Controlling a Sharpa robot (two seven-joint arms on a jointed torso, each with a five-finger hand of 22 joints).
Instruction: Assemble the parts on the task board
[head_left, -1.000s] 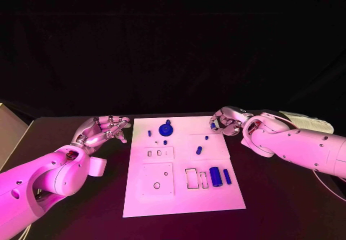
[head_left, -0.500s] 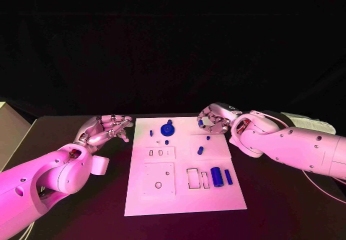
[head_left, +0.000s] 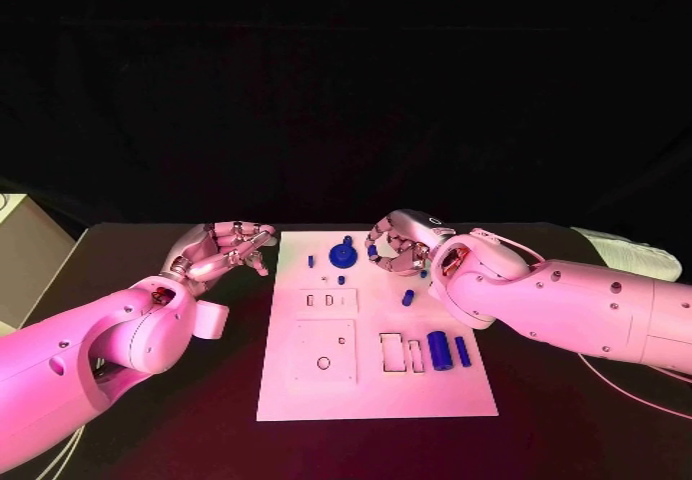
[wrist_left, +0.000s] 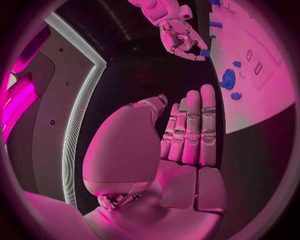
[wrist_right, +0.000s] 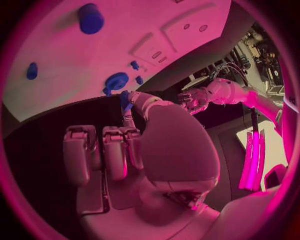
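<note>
both hands sit at the far end of a white task board that lies lengthwise in the middle of a black bench. right hand is curled over the board's far edge, and a small blue part is pinched at its fingertips; the right wrist view shows this piece between thumb and finger, and the left wrist view shows it as a blue speck in that hand. left hand hovers just off the board's left edge, holding nothing, its fingers close together; in the left wrist view those fingers lie straight and side by side.

on the board, a round blue disc sits near the far end, just beside the right hand. a short blue peg lies near the middle. a thick blue cylinder and a thinner blue bar lie side by side at the right, next to rectangular cut-outs. a square plate with a round hole sits at the left.
</note>
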